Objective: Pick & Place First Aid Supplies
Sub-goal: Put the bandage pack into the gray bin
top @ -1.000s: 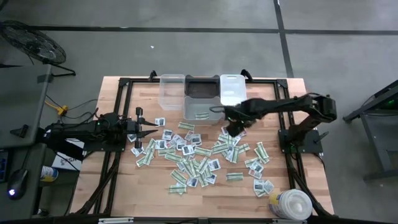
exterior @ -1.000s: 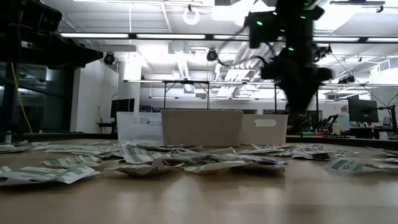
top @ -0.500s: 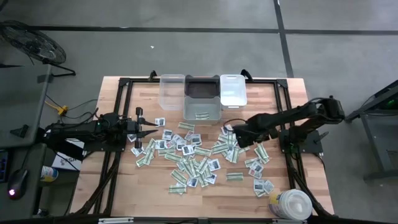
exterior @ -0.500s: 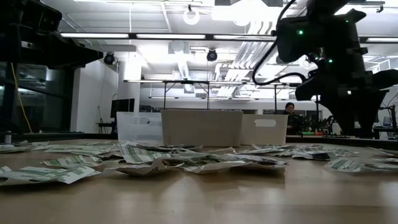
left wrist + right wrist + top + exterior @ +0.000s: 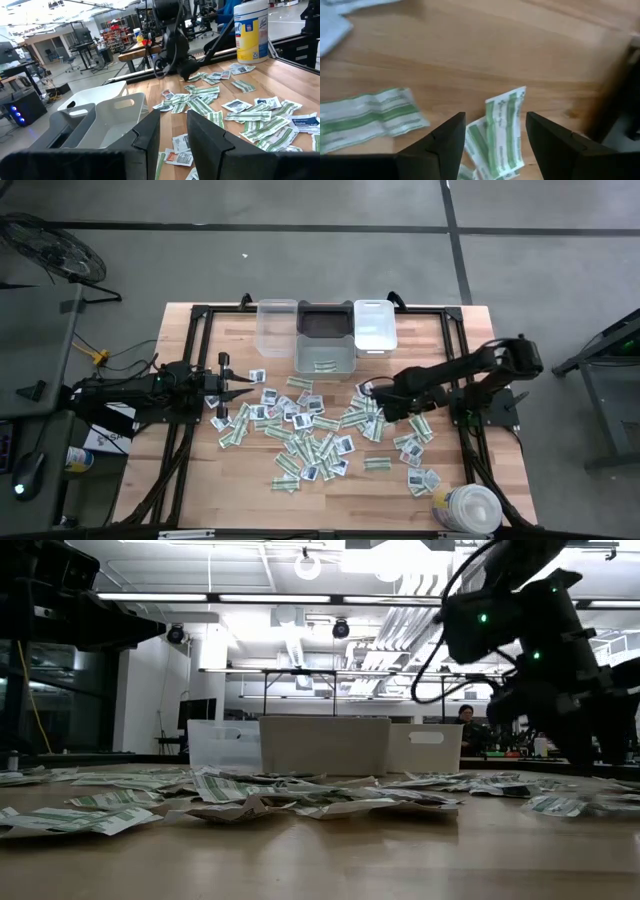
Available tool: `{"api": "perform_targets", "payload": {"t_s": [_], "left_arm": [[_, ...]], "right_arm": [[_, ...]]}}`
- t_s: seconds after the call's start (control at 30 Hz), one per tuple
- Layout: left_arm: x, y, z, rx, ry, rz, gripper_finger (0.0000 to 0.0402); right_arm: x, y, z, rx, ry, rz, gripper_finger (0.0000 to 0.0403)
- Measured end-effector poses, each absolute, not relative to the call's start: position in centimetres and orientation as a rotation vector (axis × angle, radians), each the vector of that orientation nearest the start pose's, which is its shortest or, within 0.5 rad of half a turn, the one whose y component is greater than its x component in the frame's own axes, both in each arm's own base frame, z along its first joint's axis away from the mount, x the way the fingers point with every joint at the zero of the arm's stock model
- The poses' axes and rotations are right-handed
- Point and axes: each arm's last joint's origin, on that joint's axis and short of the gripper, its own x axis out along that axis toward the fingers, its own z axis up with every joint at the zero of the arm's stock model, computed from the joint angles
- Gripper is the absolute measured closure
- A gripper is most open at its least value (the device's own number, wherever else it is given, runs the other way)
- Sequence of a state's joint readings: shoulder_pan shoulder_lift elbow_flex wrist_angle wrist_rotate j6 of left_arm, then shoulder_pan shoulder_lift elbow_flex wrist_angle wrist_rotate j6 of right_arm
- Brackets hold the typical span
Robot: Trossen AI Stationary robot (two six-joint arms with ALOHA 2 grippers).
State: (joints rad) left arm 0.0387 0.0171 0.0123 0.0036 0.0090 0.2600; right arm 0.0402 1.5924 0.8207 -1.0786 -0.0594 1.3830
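The first aid supplies (image 5: 310, 425), many flat green-and-white and white packets, lie scattered across the middle of the wooden table (image 5: 200, 480). My right gripper (image 5: 373, 396) points steeply down over the right side of the pile. It is open (image 5: 496, 120), with a green-and-white packet (image 5: 502, 127) lying on the wood below the gap; no finger touches it. Another green strip (image 5: 367, 117) lies beside it. My left gripper (image 5: 236, 386) waits level at the pile's left edge, its fingers apart (image 5: 174, 122) with nothing between them.
At the table's far edge stand a clear bin (image 5: 277, 325), a dark bin (image 5: 325, 320), a white bin (image 5: 375, 326) and, in front of them, a clear bin (image 5: 325, 356) holding a green packet. A big white tub (image 5: 468, 508) stands at the near right corner.
My right gripper has come away from the bins, swinging toward the table's right and near side and sinking low over the packets. It has tipped more steeply downward and rolled its wrist. The packets lie as before.
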Motion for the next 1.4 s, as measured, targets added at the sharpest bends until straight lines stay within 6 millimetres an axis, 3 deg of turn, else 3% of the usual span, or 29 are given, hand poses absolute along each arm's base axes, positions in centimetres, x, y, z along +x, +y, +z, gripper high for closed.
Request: {"api": "perform_targets", "payload": {"t_s": [0.67, 0.93, 1.13, 1.4], "left_arm": [[9.8, 0.4, 16.7, 0.260, 0.005, 0.030, 0.0305], [9.8, 0.4, 16.7, 0.260, 0.005, 0.030, 0.0305], [9.8, 0.4, 16.7, 0.260, 0.005, 0.029, 0.0305], [9.8, 0.4, 16.7, 0.260, 0.005, 0.029, 0.0305]], "right_arm": [[21.3, 0.9, 13.9, 0.883, 1.628, -1.275, 0.0205], [21.4, 1.0, 13.7, 0.896, 1.634, -1.256, 0.0228], [20.9, 1.1, 12.2, 0.984, 1.624, -1.185, 0.0253], [20.8, 0.9, 12.2, 0.960, 1.636, -1.187, 0.0290]]}}
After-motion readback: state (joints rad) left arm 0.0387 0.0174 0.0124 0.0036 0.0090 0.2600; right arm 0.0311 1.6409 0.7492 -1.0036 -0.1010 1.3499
